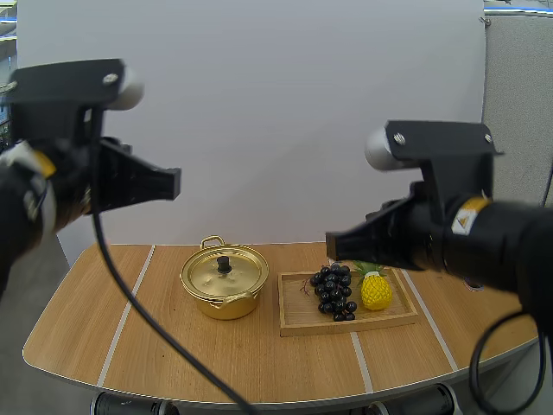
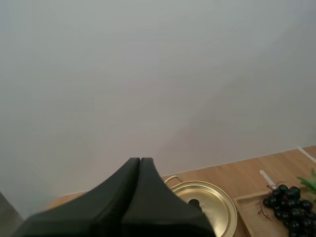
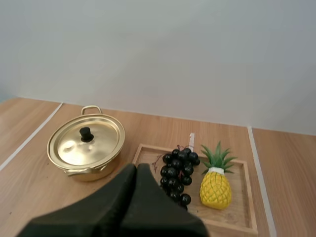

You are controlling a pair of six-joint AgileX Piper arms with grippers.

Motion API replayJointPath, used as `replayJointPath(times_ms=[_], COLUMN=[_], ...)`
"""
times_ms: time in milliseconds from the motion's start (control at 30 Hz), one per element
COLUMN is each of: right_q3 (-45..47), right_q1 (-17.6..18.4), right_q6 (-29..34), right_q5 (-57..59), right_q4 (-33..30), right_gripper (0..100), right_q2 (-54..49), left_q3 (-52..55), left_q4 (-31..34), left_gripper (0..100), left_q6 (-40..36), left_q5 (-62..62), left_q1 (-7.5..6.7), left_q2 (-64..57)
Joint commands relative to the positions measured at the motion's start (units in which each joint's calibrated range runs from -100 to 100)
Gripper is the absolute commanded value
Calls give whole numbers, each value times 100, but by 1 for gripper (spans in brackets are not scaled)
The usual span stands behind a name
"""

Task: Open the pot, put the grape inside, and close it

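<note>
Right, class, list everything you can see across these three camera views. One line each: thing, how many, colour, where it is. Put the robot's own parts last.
pot: one, gold, on the table left of the tray
lid: one, gold with a black knob, sitting on the pot
grapes: one bunch, dark purple, in the middle of the tray, left of the pineapple
pineapple: one, yellow with green leaves, on the tray's right side
tray: one, light wood, right of the pot
table: one, wood with pale stripes, under everything
left hand: one, black, fingers together, raised on the pot's side
right hand: one, black, fingers together, raised near the tray
</note>
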Motion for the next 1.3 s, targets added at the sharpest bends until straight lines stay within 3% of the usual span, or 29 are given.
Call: replayJointPath(times_ms=[0, 267, 400, 467, 533, 633, 667, 733, 800, 933, 1267], right_q3=[-454, -780, -780, -780, -780, -780, -780, -780, -780, -780, -780], right_q1=[-20, -20, -20, -20, -20, -20, -20, -20, -20, -20, -20], right_q6=[166, 178, 178, 178, 178, 178, 178, 178, 178, 178, 286], right_q5=[332, 485, 639, 715, 776, 900, 938, 938, 938, 749, 765], right_q4=[-51, -174, -174, -239, -279, -306, -306, -306, -306, -390, -433], right_gripper=[0, 0, 0, 0, 0, 0, 0, 16, 37, 100, 100], right_q2=[920, 2350, 2875, 3087, 3257, 3434, 3461, 3504, 3504, 3491, 3491], left_q3=[-303, -598, -602, -602, -602, -602, -602, -602, -602, -602, -602], left_q4=[-713, -923, -974, -977, -987, -1012, -1012, -1026, -1065, -1262, -1570], left_gripper=[0, 0, 8, 17, 32, 65, 80, 100, 100, 100, 100], left_q6=[612, 929, 1031, 1031, 1031, 1035, 1058, 1227, 1406, 1805, 2573], left_q5=[271, 391, 391, 391, 373, 334, 281, 240, 240, 255, 186], left_q1=[-17, -17, -17, -17, -17, -17, -17, -17, -17, -17, -17], left_q2=[888, 2467, 3127, 3399, 3609, 3818, 3881, 3948, 3977, 3977, 3977])
